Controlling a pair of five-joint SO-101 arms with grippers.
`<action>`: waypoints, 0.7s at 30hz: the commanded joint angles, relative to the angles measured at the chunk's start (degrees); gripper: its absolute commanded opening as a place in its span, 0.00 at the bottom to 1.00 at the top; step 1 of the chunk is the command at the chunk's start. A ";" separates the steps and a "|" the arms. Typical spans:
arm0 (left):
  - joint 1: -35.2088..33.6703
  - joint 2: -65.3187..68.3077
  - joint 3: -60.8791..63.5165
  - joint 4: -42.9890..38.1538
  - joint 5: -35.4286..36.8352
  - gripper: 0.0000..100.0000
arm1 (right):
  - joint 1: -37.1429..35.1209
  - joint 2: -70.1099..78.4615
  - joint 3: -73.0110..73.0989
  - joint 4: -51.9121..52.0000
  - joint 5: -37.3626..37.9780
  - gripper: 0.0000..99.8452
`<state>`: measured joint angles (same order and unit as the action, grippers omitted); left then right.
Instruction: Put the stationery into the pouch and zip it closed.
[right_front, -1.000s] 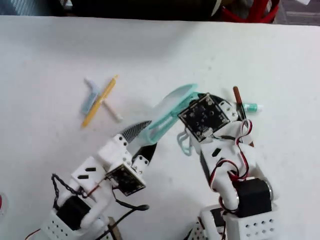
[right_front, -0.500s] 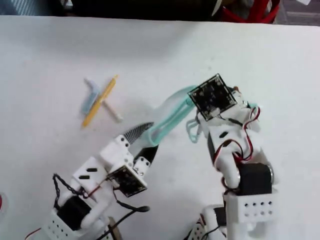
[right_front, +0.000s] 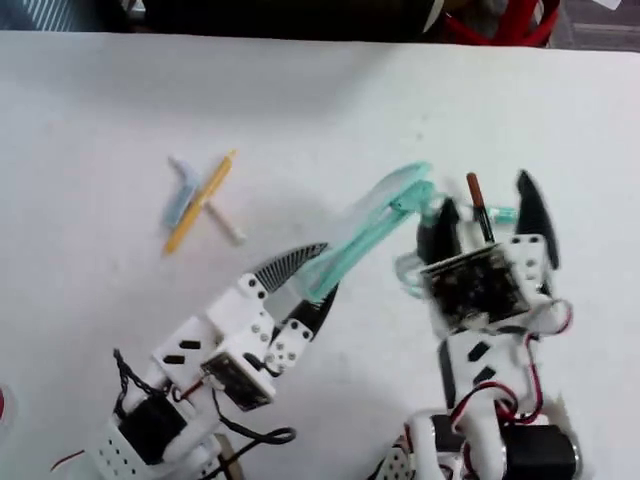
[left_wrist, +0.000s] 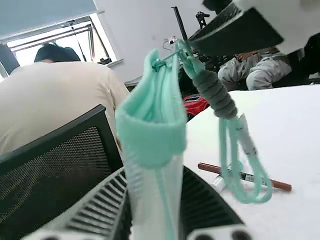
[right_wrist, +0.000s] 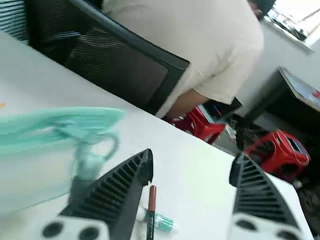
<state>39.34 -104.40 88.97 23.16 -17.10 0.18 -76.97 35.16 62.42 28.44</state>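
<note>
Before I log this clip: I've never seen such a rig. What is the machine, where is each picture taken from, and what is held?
These are two small robot arms side by side at a white table. One picture looks down from a fixed camera; the other two come from cameras on the arms' wrists. The left hand is shut on a mint pouch. The right hand is open and holds nothing, near a brown pen. A yellow pen, a pale blue piece and a white stick lie together on the left arm's side.
</note>
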 joint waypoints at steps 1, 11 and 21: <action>0.75 -0.22 -0.35 -1.85 2.55 0.06 | 8.48 7.60 -6.77 0.48 -4.92 0.24; -5.41 4.18 -1.93 -1.32 9.14 0.08 | 19.21 38.64 -20.31 5.85 -5.80 0.24; -5.67 41.01 -20.48 4.40 12.13 0.08 | 15.87 66.95 -20.13 1.01 4.66 0.24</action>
<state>33.80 -72.66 72.26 27.74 -5.41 17.23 -14.37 17.41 66.73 32.22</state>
